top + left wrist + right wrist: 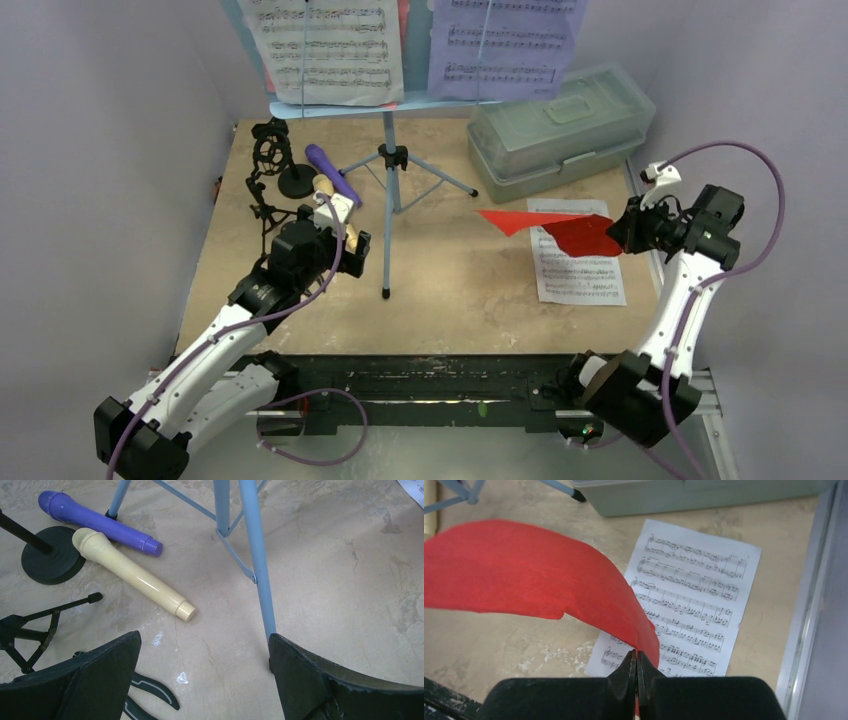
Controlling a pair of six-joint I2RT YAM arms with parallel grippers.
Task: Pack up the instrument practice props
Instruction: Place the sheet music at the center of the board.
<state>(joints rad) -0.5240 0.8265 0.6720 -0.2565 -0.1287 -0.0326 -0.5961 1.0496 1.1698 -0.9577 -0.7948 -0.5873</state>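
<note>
Your right gripper point(636, 666) is pinching a corner of the red sheet point(524, 575), its two fingers pressed together on the paper. The sheet is hanging curled in the air above the table point(450, 290), clear of the surface. Beneath it a white sheet-music page point(696, 597) is lying flat near the metal rail point(811, 605) on the right, just in front of the translucent lidded box point(560, 130), which is sitting with its lid on. The page is showing rows of printed staves and notes. Any title or wording on it is too small to read.

Your left gripper point(202, 642) is hovering well above the table with its jaws spread wide and nothing between them, its right finger appearing beside the foot of one leg of the pale-blue music rack point(255, 560). Ahead of it the tan microphone point(135, 575) and the purple microphone point(100, 522) are lying close together, with the tan one's head right at the edge of the round-base holder point(50, 557). The tripod holder point(32, 625) is standing just left of your left finger.

From above, the rack is standing upright at the back of the table, carrying a white page point(325, 50) and a lavender page point(505, 40); both are showing printed music, again too fine to read
</note>
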